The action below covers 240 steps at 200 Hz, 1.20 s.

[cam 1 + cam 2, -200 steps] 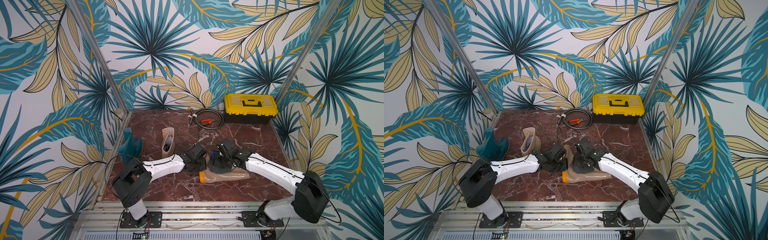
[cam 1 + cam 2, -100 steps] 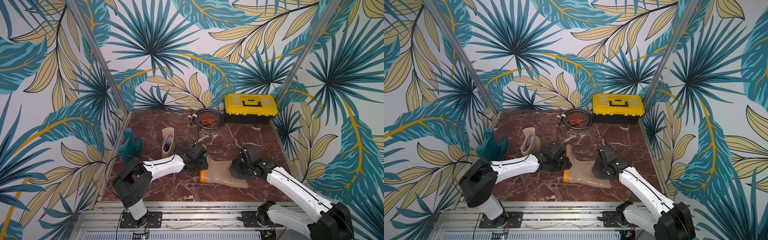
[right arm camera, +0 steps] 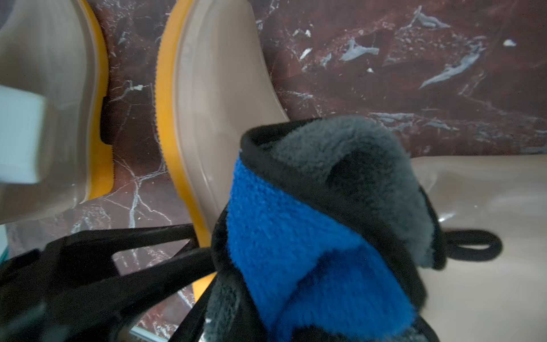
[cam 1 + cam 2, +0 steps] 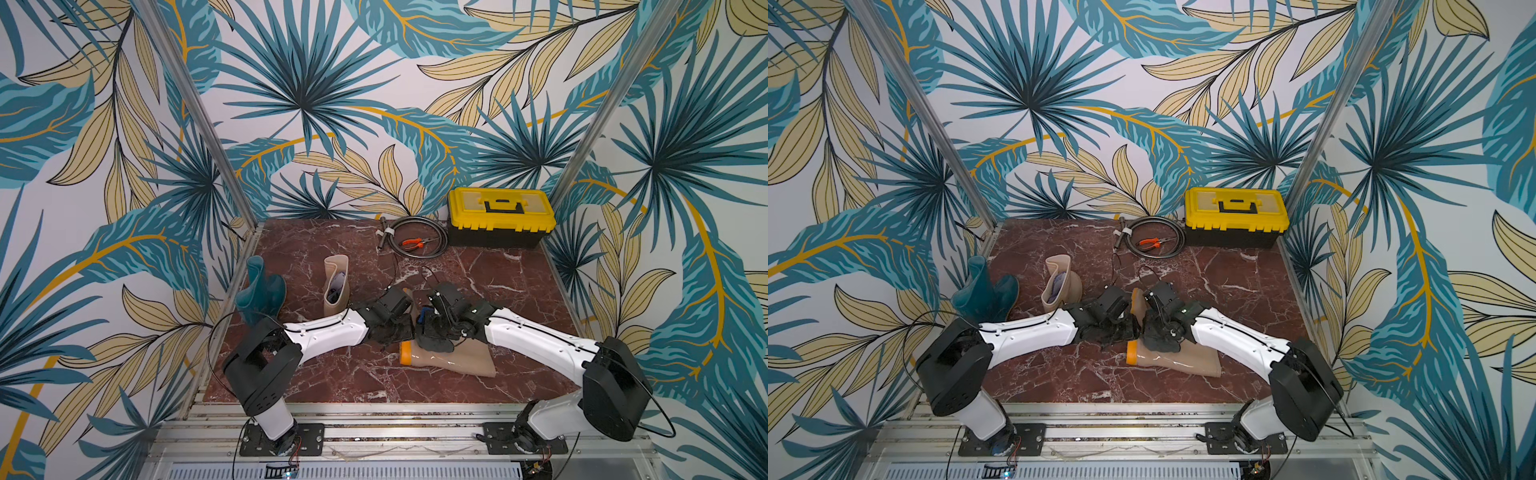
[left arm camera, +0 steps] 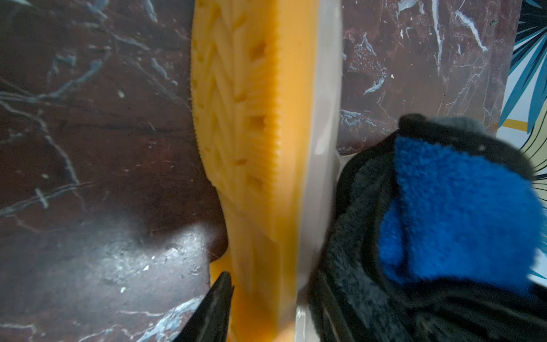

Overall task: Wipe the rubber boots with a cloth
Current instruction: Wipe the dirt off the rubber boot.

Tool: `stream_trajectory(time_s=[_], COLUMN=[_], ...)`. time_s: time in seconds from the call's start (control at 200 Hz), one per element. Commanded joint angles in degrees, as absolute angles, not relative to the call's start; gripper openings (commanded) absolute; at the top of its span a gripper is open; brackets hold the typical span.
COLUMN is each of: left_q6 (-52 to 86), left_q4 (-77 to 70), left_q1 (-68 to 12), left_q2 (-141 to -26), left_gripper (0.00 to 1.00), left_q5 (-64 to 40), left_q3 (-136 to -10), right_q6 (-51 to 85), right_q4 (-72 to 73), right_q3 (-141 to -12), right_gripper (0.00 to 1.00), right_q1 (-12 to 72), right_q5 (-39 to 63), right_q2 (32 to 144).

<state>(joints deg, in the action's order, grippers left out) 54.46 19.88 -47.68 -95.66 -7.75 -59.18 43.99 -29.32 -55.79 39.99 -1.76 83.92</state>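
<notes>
Boots first, three in all: one teal boot point(image 4: 259, 297), and two in tan, the standing tan boot point(image 4: 336, 286) and the lying tan boot point(image 4: 457, 361). Cloth count: one cloth point(image 4: 434, 341), just the one, charcoal with a blue patch. Then one yellow toolbox point(image 4: 500, 214), one coiled cable point(image 4: 443, 241), and one pair of orange-handled pliers point(image 4: 411, 243) inside that coil.

Lying boot point(image 4: 453, 359), cloth point(image 4: 432, 340) on it, sits front-centre on the bench point(image 4: 332, 382); upright boot point(image 4: 336, 286) behind-left, corner boot point(image 4: 259, 291) further left, toolbox point(image 4: 500, 216) back right, cable coil point(image 4: 444, 243) just left of that.
</notes>
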Motion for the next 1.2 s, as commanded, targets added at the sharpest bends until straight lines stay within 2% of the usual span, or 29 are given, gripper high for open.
stream_trajectory(time_s=[0.0, 0.125, 0.22, 0.29, 0.355, 0.451, 0.536, 0.611, 0.726, 0.936, 0.996, 1.081, 1.196], left_q6=[53.1, 52.15, 51.24, 50.67, 50.69, 50.43, 50.55, 50.66, 50.71, 50.2, 50.14, 50.26, 50.51], left_q4=[19.42, 19.47, 19.42, 19.41, 19.41, 19.46, 19.43, 19.43, 19.44, 19.25, 19.12, 18.95, 18.85], left_q1=[-47.9, -47.88, -47.98, -48.17, -48.25, -48.25, -48.18, -48.06, -48.03, -47.9, -47.75, -47.46, -47.42], left_q2=[-95.34, -95.38, -95.26, -95.06, -94.75, -93.74, -92.43, -91.6, -91.92, -93.06, -93.33, -93.64, -94.07], left_gripper=[0.48, 0.47, 0.47, 0.47, 0.44, 0.43, 0.43, 0.43, 0.43, 0.43, 0.43, 0.41, 0.4], left_q5=[-9.11, -9.83, -10.3, -10.13, -9.58, -9.19, -8.69, -8.3, -8.83, -9.31, -9.49, -9.76, -9.84], left_q3=[-58.97, -59.31, -59.24, -59.02, -58.65, -57.91, -56.88, -55.9, -55.37, -55.97, -55.99, -56.06, -56.46], right_q6=[40.71, 38.71, 39.26, 43.92, 46.92, 47.55, 47.64, 47.73, 45.03, 42.58, 42.79, 46.05, 48.76], right_q4=[-35.92, -36.68, -36.65, -31.46, -27.56, -26.95, -25.36, -24.01, -29.34, -33.67, -34.45, -30.69, -27.11], right_q3=[-53.58, -43.78, -42.44, -42.62, -45.27, -53.82, -59.68, -60.54, -57.62, -39.76, -38.47, -38.16, -43.33], right_gripper=[0.0, 0.0, 0.0, 0.0, 0.0, 0.0, 0.0, 0.0, 0.0, 0.0, 0.0, 0.0, 0.0], right_q1=[35.8, 21.76, 18.72, 21.27, 28.15, 38.59, 42.87, 43.26, 40.85, 23.1, 23.03, 25.07, 36.47], right_q5=[-6.99, -2.63, 2.63, 7.26, 5.22, 2.18, 4.21, 5.6, 0.32, 1.96, 0.71, 4.77, 1.09], right_q2=[82.22, 73.86, 68.1, 67.1, 69.6, 79.06, 86.93, 89.87, 88.38, 71.51, 67.03, 66.22, 70.99])
